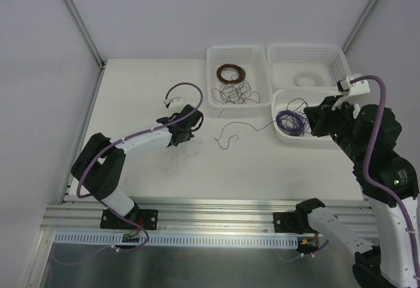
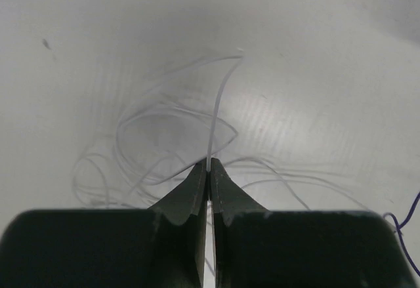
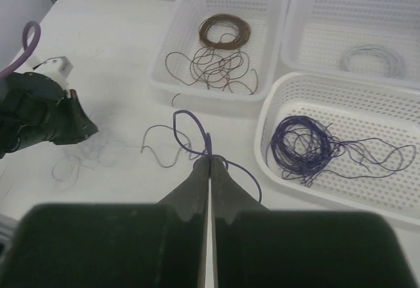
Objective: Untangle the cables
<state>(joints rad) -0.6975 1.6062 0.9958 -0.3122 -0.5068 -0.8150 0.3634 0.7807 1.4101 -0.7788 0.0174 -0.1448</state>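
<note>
A thin dark purple cable (image 3: 187, 121) loops above the table, and my right gripper (image 3: 210, 157) is shut on it. The cable trails right to a messy purple bundle (image 3: 302, 145) in the near basket (image 3: 341, 91). In the top view the right gripper (image 1: 312, 123) hangs by that basket, and a dark strand (image 1: 230, 132) lies on the table to its left. My left gripper (image 2: 209, 164) is low over the table, shut on a hair-thin pale wire (image 2: 220, 101). That wire rises from a faint pale tangle (image 2: 151, 144) spread on the tabletop.
A far-left basket (image 1: 236, 53) holds a round brown coil (image 1: 230, 73) with loose brown strands. The far-right basket (image 1: 308, 55) holds a pale coil (image 1: 307, 78). White walls with metal rails stand left and right, and an aluminium rail runs along the near edge.
</note>
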